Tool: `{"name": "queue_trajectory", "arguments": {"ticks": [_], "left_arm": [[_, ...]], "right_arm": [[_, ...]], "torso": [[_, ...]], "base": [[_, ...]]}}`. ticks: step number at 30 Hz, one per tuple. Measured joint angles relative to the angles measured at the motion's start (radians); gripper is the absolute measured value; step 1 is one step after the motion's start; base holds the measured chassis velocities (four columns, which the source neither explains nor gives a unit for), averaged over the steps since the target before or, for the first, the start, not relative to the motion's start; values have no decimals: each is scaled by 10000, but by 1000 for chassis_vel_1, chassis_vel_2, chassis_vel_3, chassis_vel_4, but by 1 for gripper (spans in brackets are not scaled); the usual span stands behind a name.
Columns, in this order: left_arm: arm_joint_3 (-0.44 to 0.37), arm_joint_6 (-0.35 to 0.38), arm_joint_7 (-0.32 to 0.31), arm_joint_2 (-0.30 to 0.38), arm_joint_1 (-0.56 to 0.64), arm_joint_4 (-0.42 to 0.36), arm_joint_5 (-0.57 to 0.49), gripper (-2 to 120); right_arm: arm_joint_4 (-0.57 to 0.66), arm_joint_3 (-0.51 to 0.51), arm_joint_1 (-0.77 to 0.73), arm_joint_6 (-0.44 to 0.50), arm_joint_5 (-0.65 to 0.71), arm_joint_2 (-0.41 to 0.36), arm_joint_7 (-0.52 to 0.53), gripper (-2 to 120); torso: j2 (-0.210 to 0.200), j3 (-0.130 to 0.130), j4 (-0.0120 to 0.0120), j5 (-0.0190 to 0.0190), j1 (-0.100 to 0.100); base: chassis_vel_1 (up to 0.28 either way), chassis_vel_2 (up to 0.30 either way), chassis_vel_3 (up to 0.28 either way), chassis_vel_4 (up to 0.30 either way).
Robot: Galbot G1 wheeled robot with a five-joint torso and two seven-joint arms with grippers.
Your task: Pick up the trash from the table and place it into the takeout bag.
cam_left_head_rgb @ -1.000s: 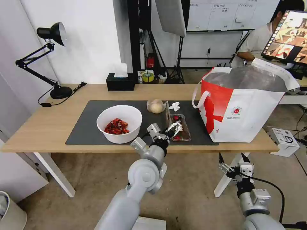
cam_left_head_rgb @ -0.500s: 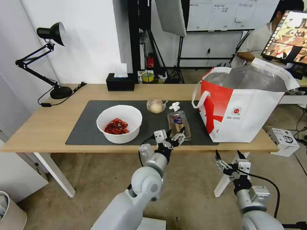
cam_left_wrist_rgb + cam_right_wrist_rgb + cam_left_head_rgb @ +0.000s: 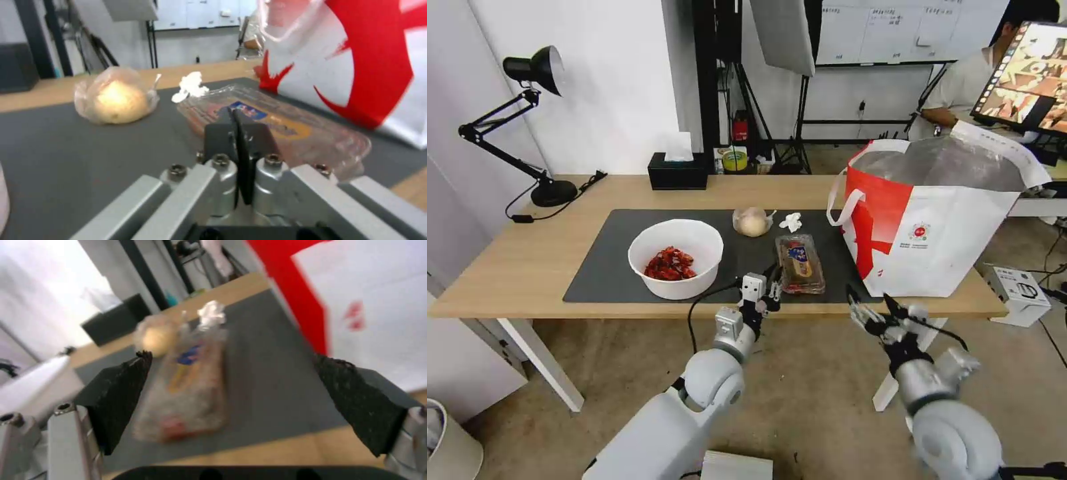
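Observation:
On the table [image 3: 520,267], on its dark grey mat [image 3: 604,270], stand a white bowl of red shells [image 3: 676,259], a clear bag with a beige lump [image 3: 752,221], a crumpled tissue [image 3: 791,221] and a closed clear clamshell box [image 3: 800,263]. The takeout bag [image 3: 934,227] stands open at the right end. My left gripper [image 3: 770,285] is shut and empty at the mat's front edge, just left of the box [image 3: 285,126]. My right gripper [image 3: 870,310] is open just above the table's front edge, facing the box [image 3: 186,396], beside the takeout bag [image 3: 365,303].
A black tissue box [image 3: 678,172] sits at the table's back edge and a black desk lamp [image 3: 537,133] at the back left corner. A small white device [image 3: 1019,292] lies on the floor to the right. Bare wood lies left of the mat.
The clamshell box's lid went from standing open to closed flat. My left gripper drew back from the box and shut. My right arm rose leftward to the table's front edge.

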Motion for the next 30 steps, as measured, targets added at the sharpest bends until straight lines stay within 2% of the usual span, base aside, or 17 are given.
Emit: {"name": "queue_trajectory", "arguments": {"ticks": [6,13,16,30], "left_arm": [[272,-252,322,429,-193,190,364,0],[494,-321,381,436,-621,380,323,0],[714,-355,475,401,-931,595,324,0],[868,-732,1038,295,-1017,1285,947,0]], "right_arm": [[-625,-535,1017,-301,1431,-125,511,89],[-1307,-656,1983,-677,2511,-90,1047,92],[-1827,-739,2780,-903,3121,-69,1376,99],[-3316,-1627,4472,-1183,3535,308,1621,100]], "torso": [[0,-1,-2,1,0],[0,0,-3,1,0],[0,0,-3,0,0],[0,0,-2,0,0]], "base": [[0,0,0,0],[0,0,0,0],[0,0,0,0],[0,0,0,0]]}}
